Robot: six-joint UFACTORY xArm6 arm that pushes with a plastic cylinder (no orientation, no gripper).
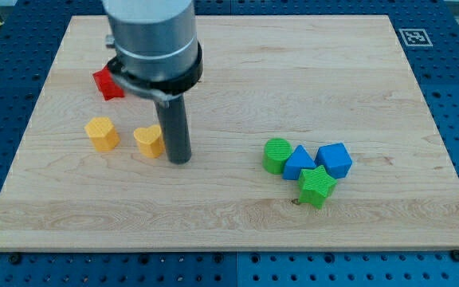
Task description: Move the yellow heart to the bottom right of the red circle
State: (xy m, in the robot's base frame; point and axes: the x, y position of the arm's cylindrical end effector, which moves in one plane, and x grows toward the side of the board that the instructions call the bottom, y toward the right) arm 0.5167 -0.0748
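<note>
The yellow heart (147, 140) lies on the wooden board (237, 215) at the view's left of centre. My tip (180, 162) stands right beside it, on its right, touching or nearly touching it. A red block (107, 84) lies above and to the left of the heart, partly hidden by the arm's grey body (151, 36); its shape is hard to make out. No other red block shows; the arm hides part of the board's top left.
A second yellow block (102, 133) sits left of the heart. At the right lie a green circle (276, 154), two blue blocks (298, 163) (335, 159) and a green star (317, 186), bunched together. A black-and-white tag (415, 37) marks the board's top right corner.
</note>
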